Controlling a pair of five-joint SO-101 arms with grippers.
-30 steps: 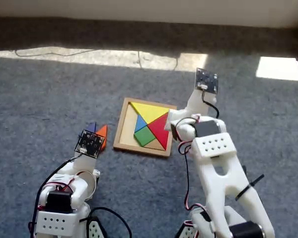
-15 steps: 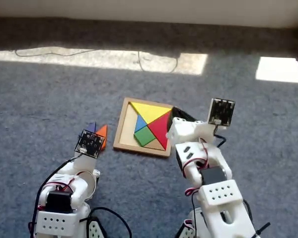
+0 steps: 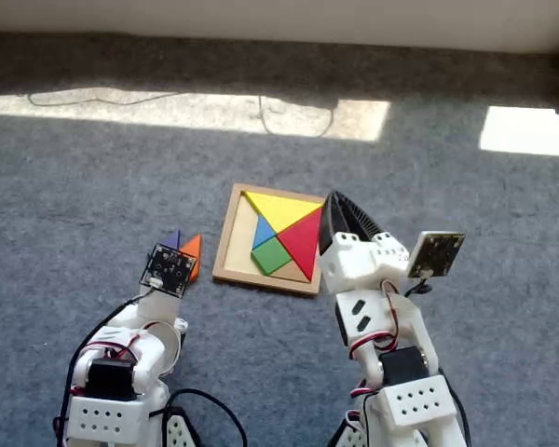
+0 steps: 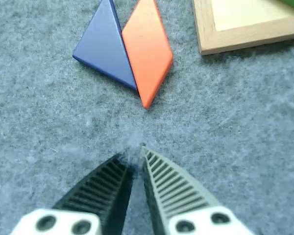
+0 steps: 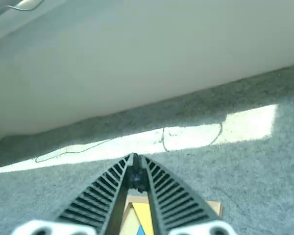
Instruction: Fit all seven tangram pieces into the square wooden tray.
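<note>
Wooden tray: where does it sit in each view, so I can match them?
High view: wooden tray at the picture's centre.
Left wrist view: its corner, beyond the orange piece.
Right wrist view: its edge, just past the right gripper.
Landmarks: orange piece beside it; yellow triangle inside it.

Grey-blue short-pile carpet [image 3: 84, 196] as floor; pale cream wall [image 3: 261, 17] along far edge, dark shadow band [image 3: 168, 60] at its foot; long bright sunlight strip [image 3: 168, 109] and separate sun patch [image 3: 526, 128] on carpet; thin dark cable [image 3: 263, 112] crossing the strip
</note>
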